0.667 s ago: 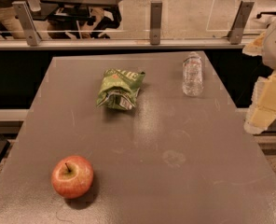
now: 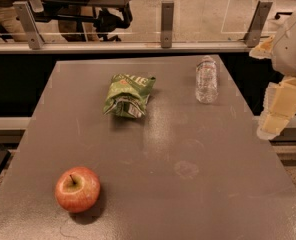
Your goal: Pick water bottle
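- Almost nothing has changed since a moment ago. The claw (image 2: 275, 115) hangs at the right edge of the frame, past the counter's (image 2: 188, 199) right side, in nearly the same spot and at the same tilt as before.
- The white arm (image 2: 293, 39) above it, in the upper right corner, has likewise barely shifted.
- Whether the claw is spread or pressed together cannot be told from this view. It holds nothing.
- The water bottle (image 2: 206, 80) has not moved. It is in the upper right part of the counter, near the far edge and below the glass barrier (image 2: 138, 19).
- For the task, this suggests the reach has not really begun. The claw is well apart from the bottle, lying to its right and somewhat lower in the frame, so the whole approach and the grasp are still to come.
- The bottle appears to lie on its side, with the white cap pointing toward the top of the frame.
- Its long axis is therefore level and shows as a near up-and-down line in the picture.
- A top-down grip across the label band looks like the natural way in.
- The crumpled green chip bag (image 2: 129, 95) lies to the bottle's left and the red apple (image 2: 77, 189) sits at lower left. Both are unmoved and off the likely path.
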You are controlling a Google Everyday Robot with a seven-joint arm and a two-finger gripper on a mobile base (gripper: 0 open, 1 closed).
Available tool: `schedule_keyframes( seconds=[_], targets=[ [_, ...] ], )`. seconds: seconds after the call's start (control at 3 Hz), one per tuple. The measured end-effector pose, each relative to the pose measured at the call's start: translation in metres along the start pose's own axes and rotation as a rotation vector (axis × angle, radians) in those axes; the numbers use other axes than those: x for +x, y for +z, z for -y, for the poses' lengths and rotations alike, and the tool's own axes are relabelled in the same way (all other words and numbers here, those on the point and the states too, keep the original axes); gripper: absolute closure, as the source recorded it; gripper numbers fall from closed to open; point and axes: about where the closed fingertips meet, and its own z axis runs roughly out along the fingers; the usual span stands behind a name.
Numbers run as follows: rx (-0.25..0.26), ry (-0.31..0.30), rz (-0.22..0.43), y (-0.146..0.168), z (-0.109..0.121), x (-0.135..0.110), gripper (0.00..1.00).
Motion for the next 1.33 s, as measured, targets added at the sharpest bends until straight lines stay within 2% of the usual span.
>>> schedule_keyframes(
  seconds=[0.33, 0.67, 1.0, 1.33],
  targets=[
    [-0.011, -0.09, 0.055, 0.023, 0.024, -0.001, 0.0],
    [-0.017, -0.245, 0.121, 0.051, 0.054, -0.001, 0.0],
    [-0.038, -0.416, 0.159, 0.076, 0.079, -0.004, 0.0],
    [-0.066, -0.62, 0.168, 0.097, 0.1, -0.007, 0.0]
  ],
)
